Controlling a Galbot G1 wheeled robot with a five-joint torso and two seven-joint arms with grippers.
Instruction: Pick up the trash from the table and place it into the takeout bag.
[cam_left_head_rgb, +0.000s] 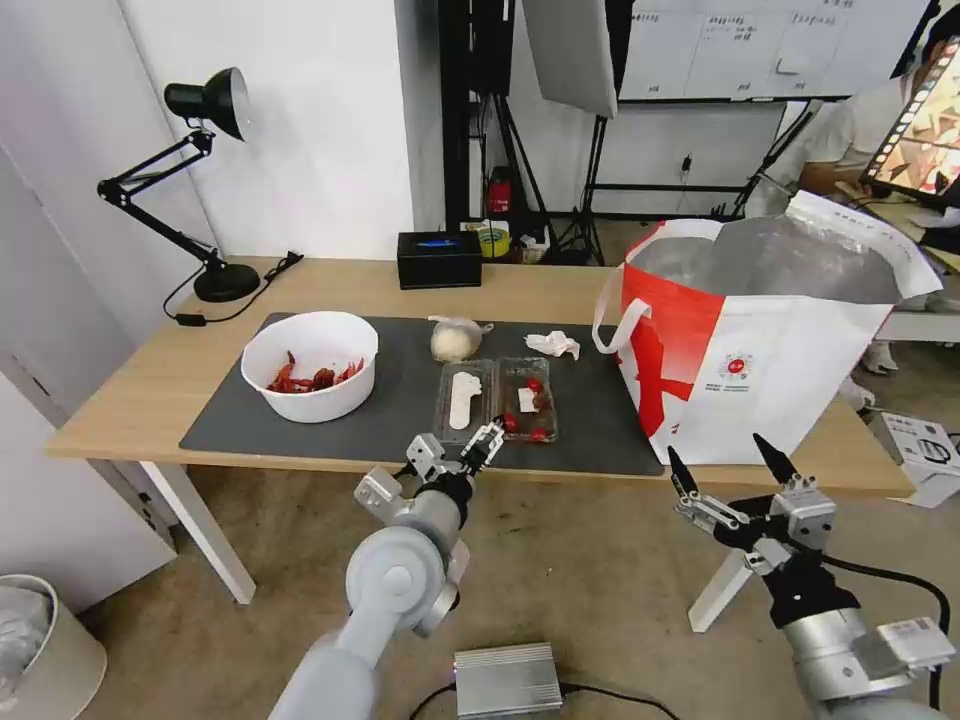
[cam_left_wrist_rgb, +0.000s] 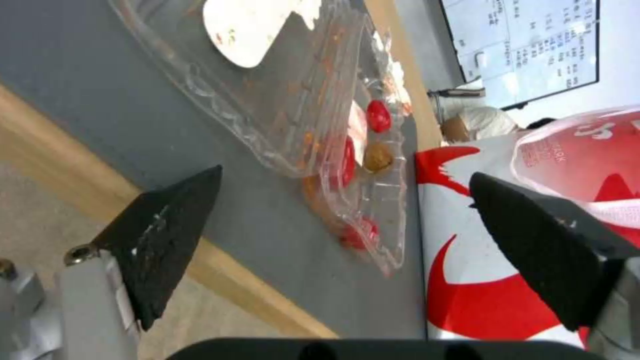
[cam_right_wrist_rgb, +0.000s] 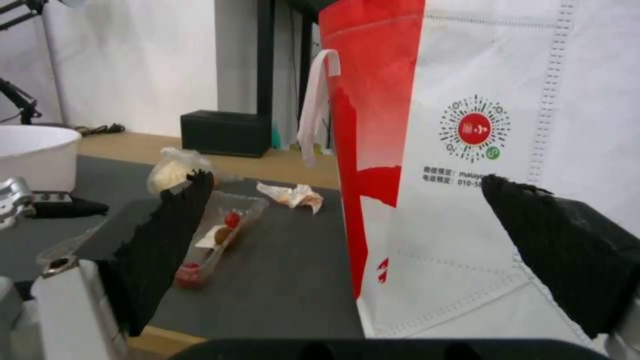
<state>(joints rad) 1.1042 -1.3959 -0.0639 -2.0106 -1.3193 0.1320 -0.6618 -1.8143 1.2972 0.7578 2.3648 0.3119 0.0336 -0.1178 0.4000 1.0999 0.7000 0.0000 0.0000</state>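
On the table (cam_left_head_rgb: 140, 390), the dark mat (cam_left_head_rgb: 400, 420) carries the trash: a white bowl (cam_left_head_rgb: 310, 365) of red shells, a clear clamshell tray (cam_left_head_rgb: 497, 398) with red scraps, a knotted clear bag (cam_left_head_rgb: 455, 340) and a crumpled tissue (cam_left_head_rgb: 553, 344). The red-and-white takeout bag (cam_left_head_rgb: 770, 340) stands open at the table's right end. My left gripper (cam_left_head_rgb: 458, 447) is open at the front edge, just short of the tray (cam_left_wrist_rgb: 293, 100). My right gripper (cam_left_head_rgb: 718, 450) hangs open off the table, in front of the takeout bag (cam_right_wrist_rgb: 507, 150).
A black tissue box (cam_left_head_rgb: 438, 258) and a black desk lamp (cam_left_head_rgb: 215, 180) stand at the back of the table. On the floor lie a silver box (cam_left_head_rgb: 507, 680), a bin (cam_left_head_rgb: 40, 640) at left and a white box (cam_left_head_rgb: 925, 450) at right.
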